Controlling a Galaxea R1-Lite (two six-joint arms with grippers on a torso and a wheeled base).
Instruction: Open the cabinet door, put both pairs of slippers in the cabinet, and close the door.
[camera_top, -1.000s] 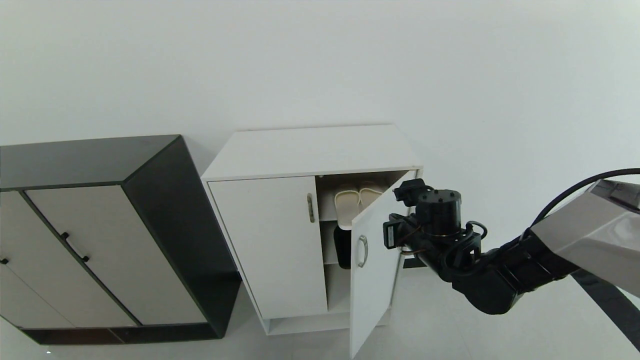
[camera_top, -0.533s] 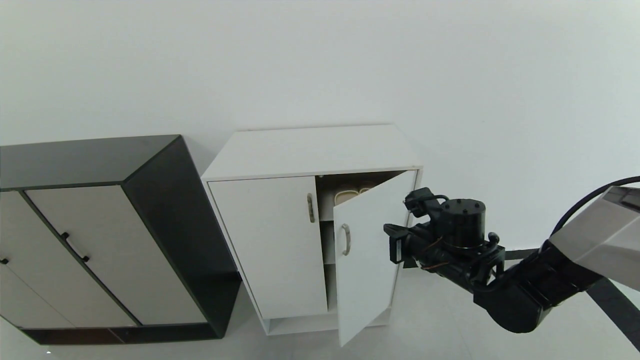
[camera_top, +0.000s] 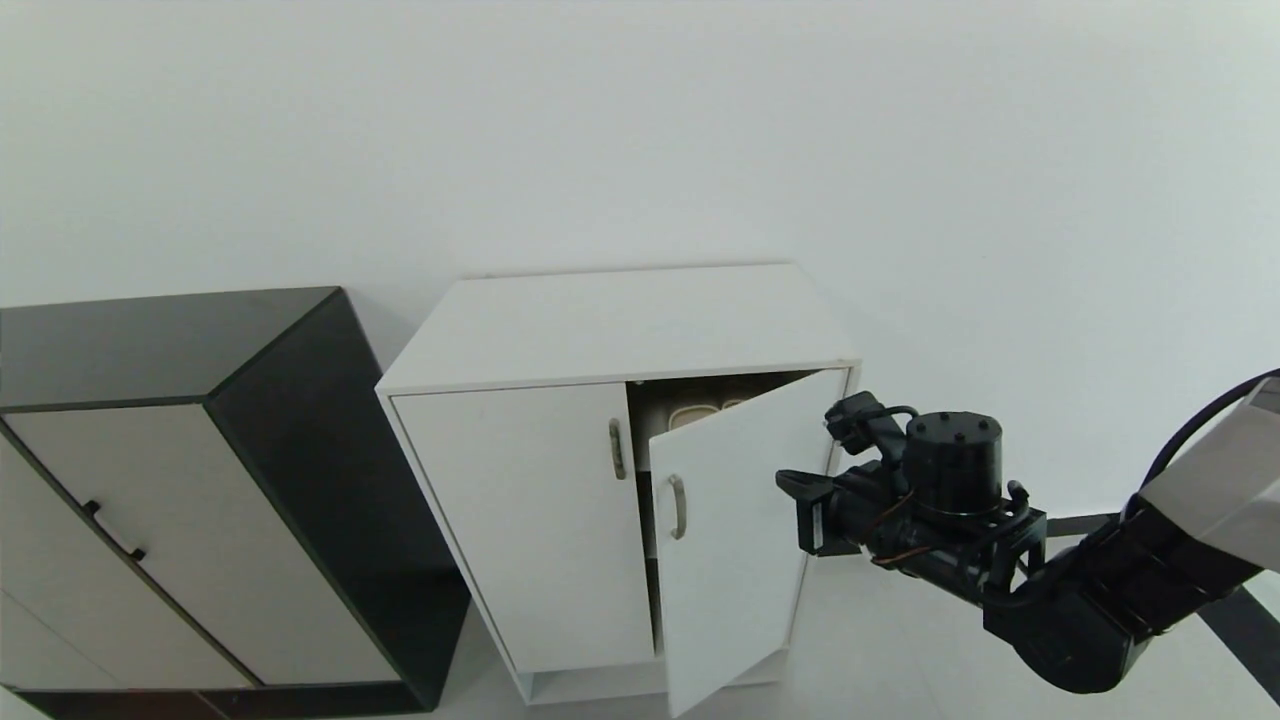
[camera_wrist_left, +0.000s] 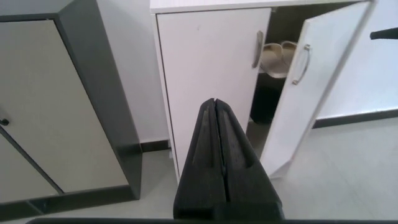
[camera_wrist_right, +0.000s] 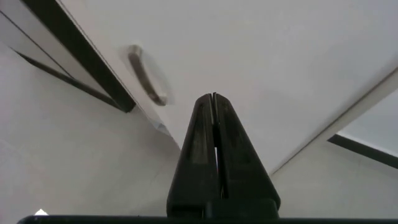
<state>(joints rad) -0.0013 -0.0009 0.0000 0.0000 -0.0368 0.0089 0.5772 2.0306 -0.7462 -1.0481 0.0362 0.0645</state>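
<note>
The white cabinet (camera_top: 620, 325) stands against the wall with its left door (camera_top: 530, 520) closed and its right door (camera_top: 730, 540) partly open. Through the gap I see beige slippers (camera_top: 700, 412) on the top shelf. In the left wrist view the beige slippers (camera_wrist_left: 278, 55) lie above a dark pair (camera_wrist_left: 267, 93). My right gripper (camera_top: 790, 482) is shut, its tip in front of the outer face of the right door (camera_wrist_right: 261, 56), to the side of the handle (camera_wrist_right: 146, 78). My left gripper (camera_wrist_left: 215, 109) is shut and empty, well back from the cabinet front.
A black cabinet (camera_top: 290, 450) with pale doors stands close on the left of the white one. Bare light floor (camera_top: 880, 650) lies in front and to the right. A dark skirting strip (camera_wrist_left: 354, 118) runs along the wall's base.
The right door has swung further shut but still stands partly open, with my right gripper now clear of its outer face. The head camera has shifted, so both cabinets sit lower and further left.
</note>
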